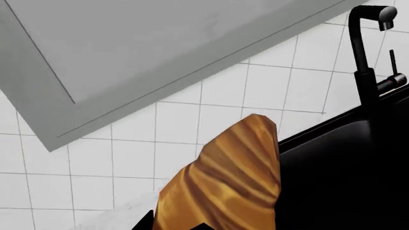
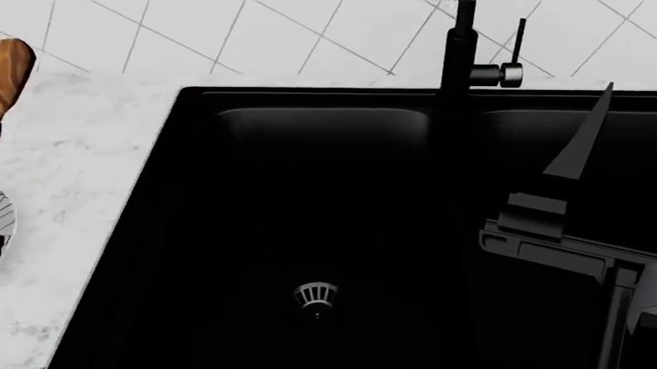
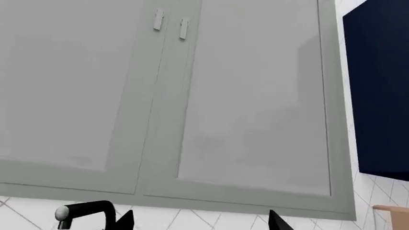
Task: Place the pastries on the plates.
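Black double sink [image 2: 308,231] fills your head view, flanked by the marble counter [image 2: 72,177]; the black tap [image 2: 459,46] rises behind. The croissant [image 1: 223,177] sits close before your left wrist camera, lifted against the tiled wall, apparently clasped in the left gripper (fingertips barely visible, so this is a judgement). Treat it as light, flaky and crushable; hold across the thick middle, gently. Right gripper [image 2: 580,154] hovers over the sink; whether it is parted cannot be told.
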You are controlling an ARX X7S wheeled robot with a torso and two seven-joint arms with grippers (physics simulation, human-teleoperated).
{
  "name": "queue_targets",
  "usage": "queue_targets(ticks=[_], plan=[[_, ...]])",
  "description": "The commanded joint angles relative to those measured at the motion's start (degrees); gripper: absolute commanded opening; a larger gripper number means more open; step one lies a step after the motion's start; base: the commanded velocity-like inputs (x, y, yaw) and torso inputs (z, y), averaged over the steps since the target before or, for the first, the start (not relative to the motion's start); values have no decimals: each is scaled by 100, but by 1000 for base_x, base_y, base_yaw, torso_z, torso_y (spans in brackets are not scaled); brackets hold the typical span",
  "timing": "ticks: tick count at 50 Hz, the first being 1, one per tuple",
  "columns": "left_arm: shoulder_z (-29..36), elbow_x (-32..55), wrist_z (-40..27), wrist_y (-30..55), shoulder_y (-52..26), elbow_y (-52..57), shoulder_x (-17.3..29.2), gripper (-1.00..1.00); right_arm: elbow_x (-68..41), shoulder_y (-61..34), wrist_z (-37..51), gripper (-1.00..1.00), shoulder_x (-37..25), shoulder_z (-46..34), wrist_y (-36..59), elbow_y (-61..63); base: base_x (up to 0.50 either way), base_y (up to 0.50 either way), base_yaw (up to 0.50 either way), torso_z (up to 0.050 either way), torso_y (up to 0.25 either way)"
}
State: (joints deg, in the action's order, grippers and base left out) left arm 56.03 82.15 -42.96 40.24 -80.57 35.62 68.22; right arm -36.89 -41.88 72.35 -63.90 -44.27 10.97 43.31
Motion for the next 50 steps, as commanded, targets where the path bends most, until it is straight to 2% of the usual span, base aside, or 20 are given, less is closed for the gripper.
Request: queue_targets(ticks=[1,33,50], plan=[[-153,68,-99,16,-58,110,-65,-100,79,38,-151,100,73,132,-40,-29,-1,500,0,0,0],[-135,2,-122,-167,196,55,-34,-100,12,-81,-247,100,88,168,212,94,-1,500,0,0,1],[-63,-131,-24,-141,264,-61,-209,-100,46,-84,-290,100,105,168,280,77,-1,500,0,0,1]])
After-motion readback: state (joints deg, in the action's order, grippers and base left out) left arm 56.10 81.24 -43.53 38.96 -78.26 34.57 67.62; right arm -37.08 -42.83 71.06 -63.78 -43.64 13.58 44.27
